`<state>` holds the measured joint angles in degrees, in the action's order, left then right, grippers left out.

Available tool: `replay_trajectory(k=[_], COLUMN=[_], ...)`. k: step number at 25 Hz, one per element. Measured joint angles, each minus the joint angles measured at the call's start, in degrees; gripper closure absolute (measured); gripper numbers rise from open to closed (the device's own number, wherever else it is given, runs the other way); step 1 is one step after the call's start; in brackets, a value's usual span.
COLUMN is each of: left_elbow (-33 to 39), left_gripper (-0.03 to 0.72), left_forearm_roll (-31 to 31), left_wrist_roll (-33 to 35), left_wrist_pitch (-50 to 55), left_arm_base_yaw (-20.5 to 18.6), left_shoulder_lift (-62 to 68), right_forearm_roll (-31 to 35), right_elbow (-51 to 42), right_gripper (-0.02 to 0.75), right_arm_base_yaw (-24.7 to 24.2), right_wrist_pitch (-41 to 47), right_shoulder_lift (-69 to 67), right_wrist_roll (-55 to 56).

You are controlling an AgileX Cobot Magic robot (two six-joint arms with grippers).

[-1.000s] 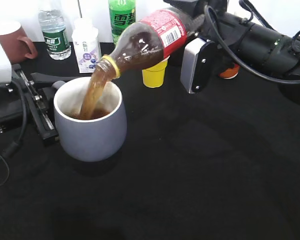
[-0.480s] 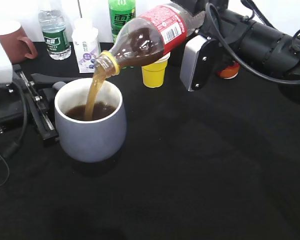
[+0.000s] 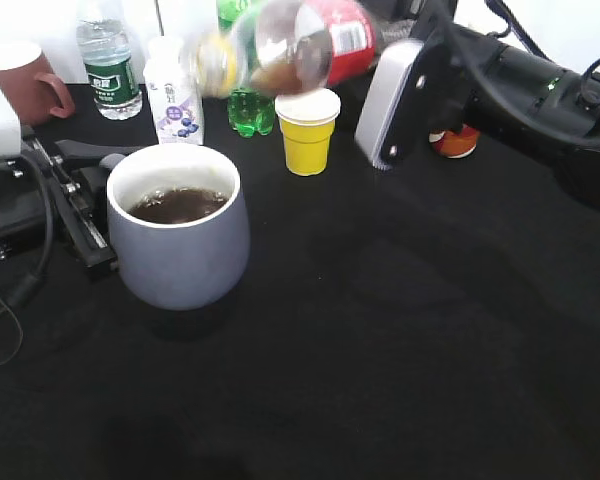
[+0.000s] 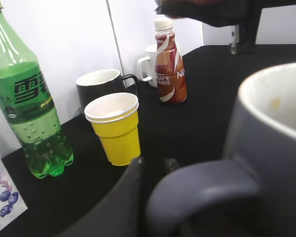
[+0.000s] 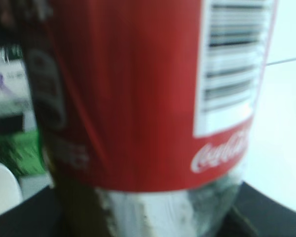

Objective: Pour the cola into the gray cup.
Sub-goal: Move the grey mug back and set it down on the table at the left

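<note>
The cola bottle [image 3: 300, 45] is blurred in motion, lying almost level above the back of the table with its yellow-ringed neck to the left; no stream leaves it. Its red label fills the right wrist view [image 5: 138, 98]. My right gripper [image 3: 385, 60] is shut on its lower body. The gray cup [image 3: 180, 260] is held up above the black table at the left with dark cola inside. My left gripper [image 3: 105, 200] is at the cup's left side. In the left wrist view its fingertips [image 4: 154, 162] close around the loop handle of the cup [image 4: 271, 148].
A yellow paper cup [image 3: 307, 130], a green soda bottle [image 3: 248, 105], a white drink bottle [image 3: 173, 90], a water bottle [image 3: 108, 65] and a reddish-brown mug [image 3: 25, 80] stand along the back. A black mug [image 4: 101, 86] and a Nescafe bottle [image 4: 168, 64] show in the left wrist view.
The bottle has tipped back from its downward pour and risen away from the cup. The stream has stopped. The cola level in the cup is higher.
</note>
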<state>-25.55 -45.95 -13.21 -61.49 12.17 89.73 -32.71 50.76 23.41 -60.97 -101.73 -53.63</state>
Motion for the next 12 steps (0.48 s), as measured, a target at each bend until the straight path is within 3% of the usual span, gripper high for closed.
replay_trajectory(k=[2,6,9,12], left_elbow=[0.0,0.0,0.1,0.1], left_gripper=[0.61,0.61,0.61,0.61], left_forearm_roll=[0.5,8.7,22.7,39.6], left_wrist_roll=[0.0,2.3,9.9,19.2], left_wrist_pitch=[0.1,0.2,1.6,1.9], left_arm_base_yaw=[0.0,0.0,0.0,-1.3], left_shoulder_lift=[0.0,0.0,0.0,0.0], right_forearm_roll=[0.0,0.6,0.6,0.6], right_elbow=[0.0,0.0,0.0,0.0], right_gripper=[0.354,0.354,0.354,0.354], right_arm_base_yaw=[0.0,0.0,0.0,0.0], right_wrist_pitch=[0.0,0.0,-0.6,-3.1], right_shoulder_lift=[0.0,0.0,0.0,0.0], right_wrist_roll=[14.7,54.8,67.2,69.4])
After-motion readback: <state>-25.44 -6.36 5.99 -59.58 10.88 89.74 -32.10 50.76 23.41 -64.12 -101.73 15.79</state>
